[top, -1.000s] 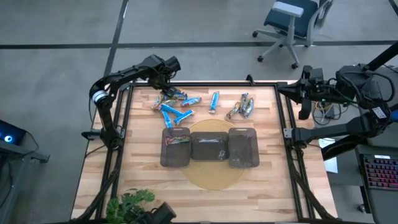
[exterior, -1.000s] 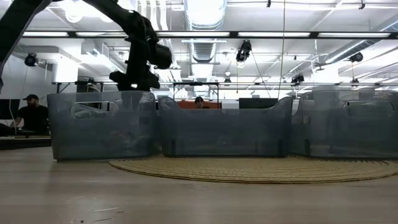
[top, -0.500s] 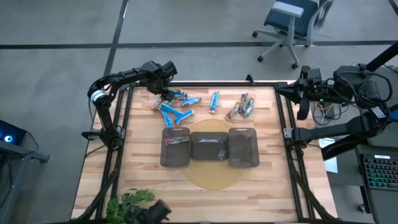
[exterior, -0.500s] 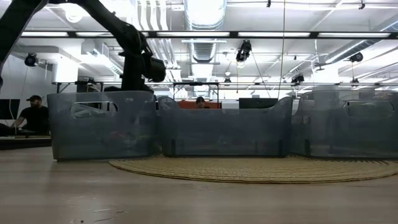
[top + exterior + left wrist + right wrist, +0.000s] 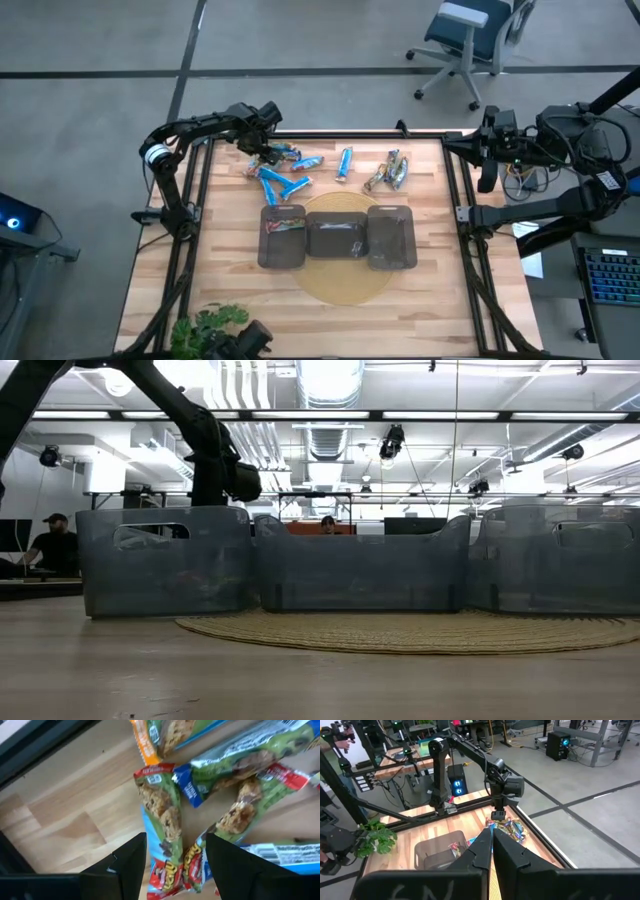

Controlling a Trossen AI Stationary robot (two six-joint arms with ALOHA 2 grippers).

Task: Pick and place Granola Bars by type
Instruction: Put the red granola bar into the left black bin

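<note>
**Sorting barely begun: most bars still loose at the far edge**

Nearest to us, a potted plant [image 5: 210, 325] sits at the table's [image 5: 440, 300] near left corner, clear of the work. Mid-table, on a round woven mat [image 5: 340, 285], stand three dark trays in a row. The left tray [image 5: 282, 236] already holds a few mixed-colour bars; the middle tray [image 5: 337, 235] and the right tray [image 5: 391, 237] show little we can make out, so we judge that only a small part of the sorting is done.

Beyond the trays, the Granola Bars [image 5: 290, 172] lie loose near the far edge: a heap of blue and mixed wrappers toward the far left corner, a single blue bar [image 5: 345, 162] toward the middle, and a small silver-and-brown cluster [image 5: 388, 172] further right. All of these remain to be placed.

Our left hand [image 5: 172, 865] hangs over the far-left heap, fingers spread and holding nothing, a green-wrapped bar [image 5: 160, 805] lying between them. The bars there overlap and cross, so we expect singling one out to be the awkward part.

Our right hand [image 5: 491, 847] is clenched on nothing, parked off the table's right edge. An office chair [image 5: 470, 40] stands well beyond the table.
</note>
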